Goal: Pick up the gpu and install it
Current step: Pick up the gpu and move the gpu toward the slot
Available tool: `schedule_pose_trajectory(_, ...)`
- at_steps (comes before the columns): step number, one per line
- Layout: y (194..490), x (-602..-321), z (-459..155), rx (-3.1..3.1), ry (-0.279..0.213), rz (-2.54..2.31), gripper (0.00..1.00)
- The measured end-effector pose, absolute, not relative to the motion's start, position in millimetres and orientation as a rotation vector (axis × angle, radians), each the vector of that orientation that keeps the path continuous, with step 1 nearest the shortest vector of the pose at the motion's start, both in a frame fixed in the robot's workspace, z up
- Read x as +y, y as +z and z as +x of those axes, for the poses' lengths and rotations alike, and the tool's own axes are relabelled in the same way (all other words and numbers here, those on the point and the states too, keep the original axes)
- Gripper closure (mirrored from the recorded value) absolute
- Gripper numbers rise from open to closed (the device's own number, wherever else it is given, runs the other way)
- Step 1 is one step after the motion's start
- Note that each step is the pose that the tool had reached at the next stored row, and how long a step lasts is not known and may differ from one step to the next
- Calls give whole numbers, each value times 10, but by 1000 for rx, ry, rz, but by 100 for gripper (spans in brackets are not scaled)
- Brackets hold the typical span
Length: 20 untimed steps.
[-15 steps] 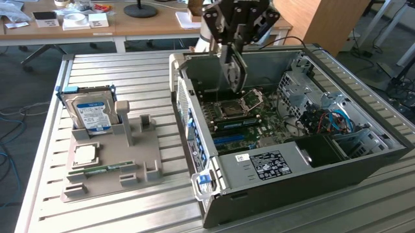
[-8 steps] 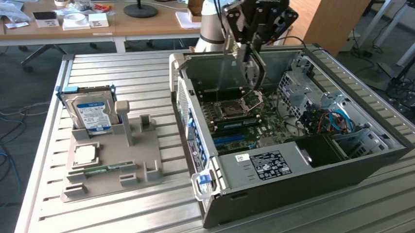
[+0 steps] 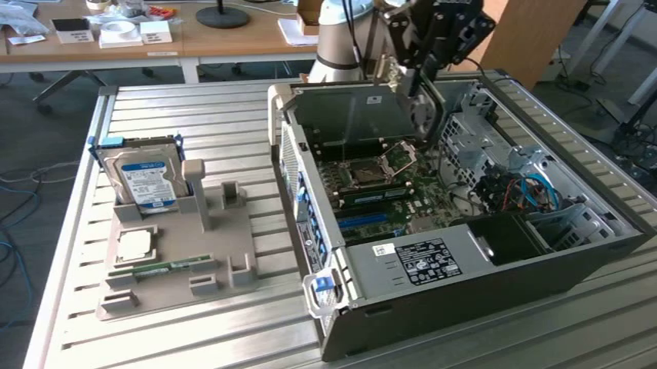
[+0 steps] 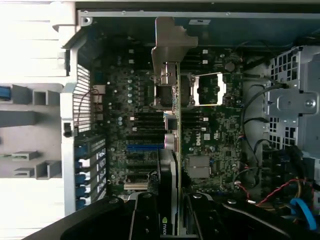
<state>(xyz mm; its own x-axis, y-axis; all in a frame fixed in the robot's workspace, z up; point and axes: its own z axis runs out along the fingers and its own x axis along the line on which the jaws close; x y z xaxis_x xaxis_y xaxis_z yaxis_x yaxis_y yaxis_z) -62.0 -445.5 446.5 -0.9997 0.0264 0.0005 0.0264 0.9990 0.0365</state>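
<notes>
Hanging over the motherboard [image 4: 215, 140] — the gpu [image 4: 170, 170], clamped edge-on in the jaws.

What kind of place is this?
Probably a robotics lab: a robot arm holds a gpu over an open computer case on a slatted metal table, with office desks behind.

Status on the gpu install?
Gripper shut on gpu, held edge-on. Gpu over the motherboard in the open case, not yet seated. Nothing seen between gpu and motherboard; cables off to one side.
</notes>
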Motion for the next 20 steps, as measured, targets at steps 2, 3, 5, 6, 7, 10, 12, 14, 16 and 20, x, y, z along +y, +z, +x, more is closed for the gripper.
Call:
schedule_pose_trajectory(2, 4466, -4455, -531, -3141, -58, -41, 73)
schedule_pose_trajectory(3, 4466, -4455, -492, -3141, -58, -41, 73)
schedule_pose_trajectory(5, 4466, -4455, -433, -3141, -58, -41, 73)
schedule_pose_trajectory(6, 4466, -4455, -419, -3141, -58, -41, 73)
schedule_pose_trajectory(7, 4466, -4455, -416, -3141, -58, -41, 73)
schedule_pose_trajectory(10, 4465, -4454, -415, -3141, -58, -41, 73)
schedule_pose_trajectory(12, 4465, -4454, -415, -3141, -58, -41, 73)
schedule_pose_trajectory(14, 4465, -4454, -394, -3141, -58, -41, 73)
schedule_pose_trajectory(16, 4466, -4454, -355, -3141, -58, -41, 73)
schedule_pose_trajectory(20, 4466, -4454, -238, -3141, -58, -41, 73)
